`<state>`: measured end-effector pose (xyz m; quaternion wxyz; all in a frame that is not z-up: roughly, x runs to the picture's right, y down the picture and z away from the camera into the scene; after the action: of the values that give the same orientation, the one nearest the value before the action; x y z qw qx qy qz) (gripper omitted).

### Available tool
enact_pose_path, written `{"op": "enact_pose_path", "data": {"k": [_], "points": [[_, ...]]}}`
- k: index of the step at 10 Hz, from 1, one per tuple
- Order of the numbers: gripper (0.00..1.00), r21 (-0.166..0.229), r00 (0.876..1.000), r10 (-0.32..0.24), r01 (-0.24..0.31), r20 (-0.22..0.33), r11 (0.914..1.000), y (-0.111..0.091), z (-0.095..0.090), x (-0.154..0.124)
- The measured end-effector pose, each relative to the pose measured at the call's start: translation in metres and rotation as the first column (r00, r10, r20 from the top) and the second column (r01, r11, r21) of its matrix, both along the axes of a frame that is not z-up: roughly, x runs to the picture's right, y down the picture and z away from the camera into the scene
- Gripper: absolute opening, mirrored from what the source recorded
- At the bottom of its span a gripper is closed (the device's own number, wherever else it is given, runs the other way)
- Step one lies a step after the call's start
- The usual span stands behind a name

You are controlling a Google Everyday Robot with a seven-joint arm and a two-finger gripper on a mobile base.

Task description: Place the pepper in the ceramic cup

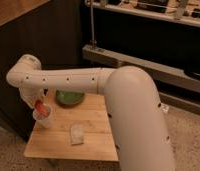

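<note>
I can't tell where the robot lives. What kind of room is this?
Probably a kitchen or canteen corner, though that's a guess. There's a small wooden table with a green bowl, and a dark counter beside it. The gripper is over the ceramic cup, by the pepper.

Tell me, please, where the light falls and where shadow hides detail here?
Camera view: warm light on the wooden table and the arm's top; the background is dark; the gripper, just above the ceramic cup with the pepper at it, lies in the arm's shade, as does the green bowl.
</note>
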<state>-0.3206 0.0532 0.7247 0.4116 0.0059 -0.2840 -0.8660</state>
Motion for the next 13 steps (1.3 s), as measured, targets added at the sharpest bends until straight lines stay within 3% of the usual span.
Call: {"op": "enact_pose_path", "data": {"k": [7, 10, 13], "points": [[0.25, -0.001, 1.0, -0.003, 0.003, 0.003, 1.0, 0.0002, -0.0009, -0.0015], [0.44, -0.002, 1.0, -0.003, 0.003, 0.004, 1.0, 0.0003, -0.0013, -0.0022], [0.44, -0.004, 1.0, -0.004, 0.004, 0.006, 1.0, 0.0005, -0.0018, -0.0029]]}}
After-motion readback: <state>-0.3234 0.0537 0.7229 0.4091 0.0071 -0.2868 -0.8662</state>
